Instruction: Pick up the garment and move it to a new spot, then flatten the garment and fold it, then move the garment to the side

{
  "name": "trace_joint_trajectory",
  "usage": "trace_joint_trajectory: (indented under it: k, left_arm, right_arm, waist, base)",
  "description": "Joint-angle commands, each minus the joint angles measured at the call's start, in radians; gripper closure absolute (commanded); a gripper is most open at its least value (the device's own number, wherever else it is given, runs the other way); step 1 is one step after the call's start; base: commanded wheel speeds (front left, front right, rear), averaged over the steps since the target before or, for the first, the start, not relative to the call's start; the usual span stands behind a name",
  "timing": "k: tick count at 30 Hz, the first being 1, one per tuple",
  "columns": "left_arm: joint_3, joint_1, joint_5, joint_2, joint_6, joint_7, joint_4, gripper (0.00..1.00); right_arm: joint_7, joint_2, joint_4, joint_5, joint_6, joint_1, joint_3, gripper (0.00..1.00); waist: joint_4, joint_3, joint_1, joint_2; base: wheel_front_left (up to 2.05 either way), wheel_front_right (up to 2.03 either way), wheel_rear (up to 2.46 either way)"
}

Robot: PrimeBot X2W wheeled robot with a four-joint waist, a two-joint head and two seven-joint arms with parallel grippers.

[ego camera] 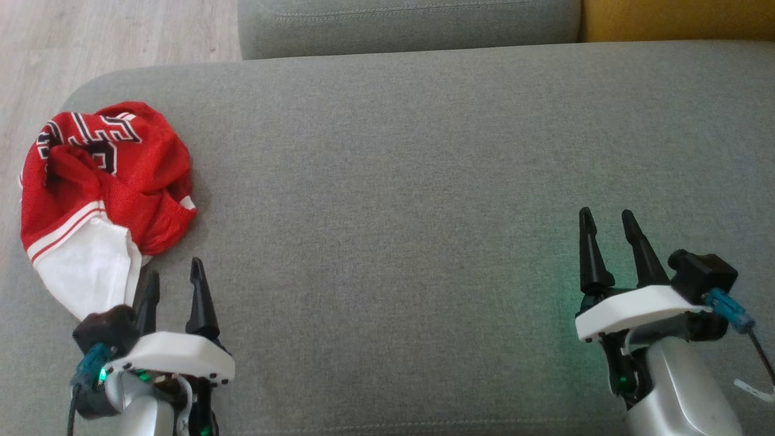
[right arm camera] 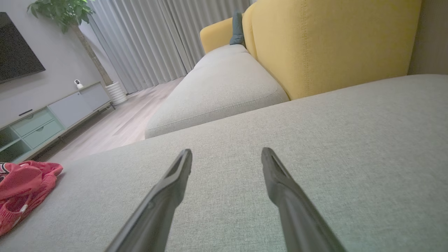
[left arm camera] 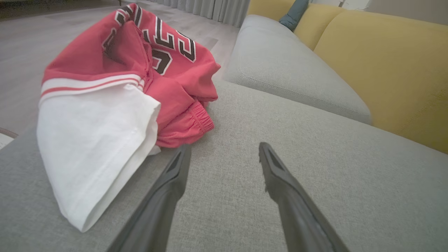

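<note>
Red mesh jersey point(ego camera: 106, 194) lies crumpled at ten o'clock on the grey cushion point(ego camera: 424, 181). Your left gripper point(ego camera: 174, 269), spread, sits just beside it for pickup; your right gripper point(ego camera: 605, 213) is released and empty.

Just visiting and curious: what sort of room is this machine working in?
Most likely a home living room: a grey sofa with yellow back cushions, a television above a low cabinet, and a potted plant beside long curtains.
</note>
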Motion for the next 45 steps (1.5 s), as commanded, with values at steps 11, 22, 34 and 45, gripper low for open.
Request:
trace_joint_trajectory:
  k: [11,22,34,45]
  left_arm:
    - [0.023,-0.053,0.156,0.02,0.039,-0.047,-0.058,0.0]
    - [0.028,-0.046,0.219,0.021,0.061,-0.065,-0.072,0.0]
    - [0.007,-0.048,0.189,0.021,0.076,-0.065,-0.067,0.0]
    - [0.01,-0.014,0.156,0.021,0.091,-0.065,-0.056,0.0]
  right_arm:
    - [-0.046,-0.005,-0.023,-0.167,0.007,-0.07,0.02,0.0]
    - [-0.065,-0.005,-0.024,-0.233,0.008,-0.076,0.013,0.0]
    - [-0.065,-0.005,-0.041,-0.234,0.008,-0.067,0.03,0.0]
    - [-0.065,-0.005,-0.038,-0.241,0.008,-0.053,0.101,0.0]
  waist:
    - [-0.002,0.009,-0.0001,0.0]
    - [0.001,0.012,-0.0001,0.0]
    - [0.1,0.033,-0.0001,0.0]
    - [0.401,0.038,-0.0001,0.0]
  base:
    - [0.0,0.0,0.0]
    - [0.0,0.0,0.0]
    - [0.0,0.0,0.0]
    - [0.0,0.0,0.0]
